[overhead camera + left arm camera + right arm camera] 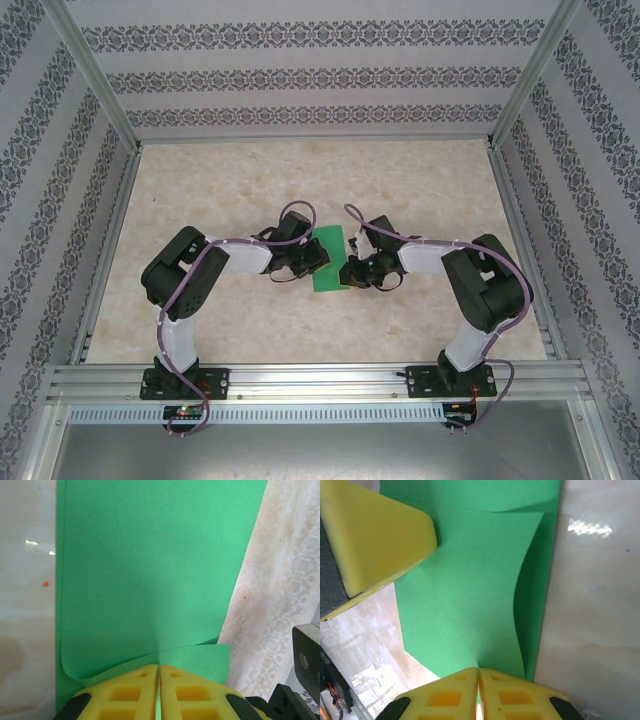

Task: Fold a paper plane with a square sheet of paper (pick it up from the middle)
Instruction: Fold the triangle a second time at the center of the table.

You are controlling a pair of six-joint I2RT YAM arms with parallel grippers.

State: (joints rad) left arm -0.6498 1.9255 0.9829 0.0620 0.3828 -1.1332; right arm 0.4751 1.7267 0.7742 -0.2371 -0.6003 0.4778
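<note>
One green sheet (150, 570), two claws
The left claw (158, 670) pinches its middle, the right claw (479, 674) its near edge (table (280, 580) beneath).

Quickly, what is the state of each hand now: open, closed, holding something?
Left hand: closed, pinching the green sheet of paper.
Right hand: closed, pinching the same sheet.

White arms (240, 258), purple cables (297, 204), yellow jaws

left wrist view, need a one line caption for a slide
Left pincer pinching the middle of the green sheet of paper, a folded layer curling up over the marbled table.
</note>
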